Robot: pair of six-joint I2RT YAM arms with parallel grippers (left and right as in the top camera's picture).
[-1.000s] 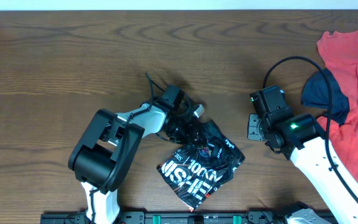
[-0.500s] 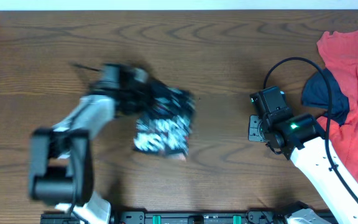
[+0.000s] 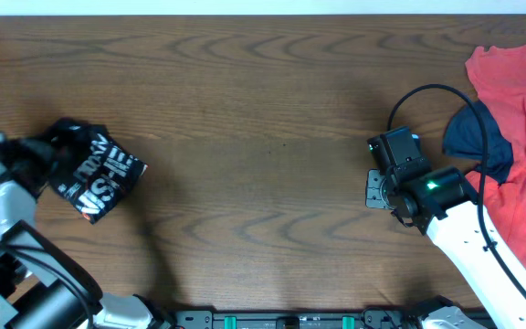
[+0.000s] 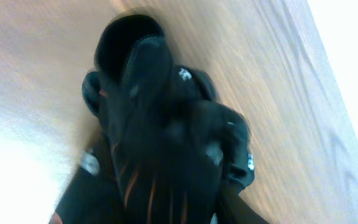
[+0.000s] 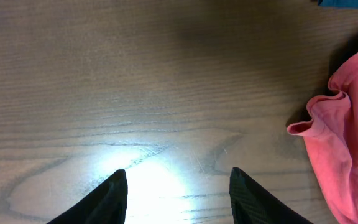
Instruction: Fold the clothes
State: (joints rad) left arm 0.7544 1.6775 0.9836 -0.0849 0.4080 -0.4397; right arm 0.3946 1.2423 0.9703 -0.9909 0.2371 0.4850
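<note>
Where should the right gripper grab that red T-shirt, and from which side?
Grip the raised, rolled fold at the edge of the red T-shirt nearest the open right gripper. Come in across the table: the fold stands off it, so a finger can probably slip under. The left gripper holds the black jersey.

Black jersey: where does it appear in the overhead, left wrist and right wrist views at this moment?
Overhead: the black jersey is bundled at the far left, about mid-height, white lettering showing.
Left wrist: it fills the centre and bottom, blurred and close to the lens.
Right wrist: not in it; only a red shirt and a bit of dark blue cloth show at the right edge.
Shared landmark: the brown wooden table, seen in all three views.
</note>
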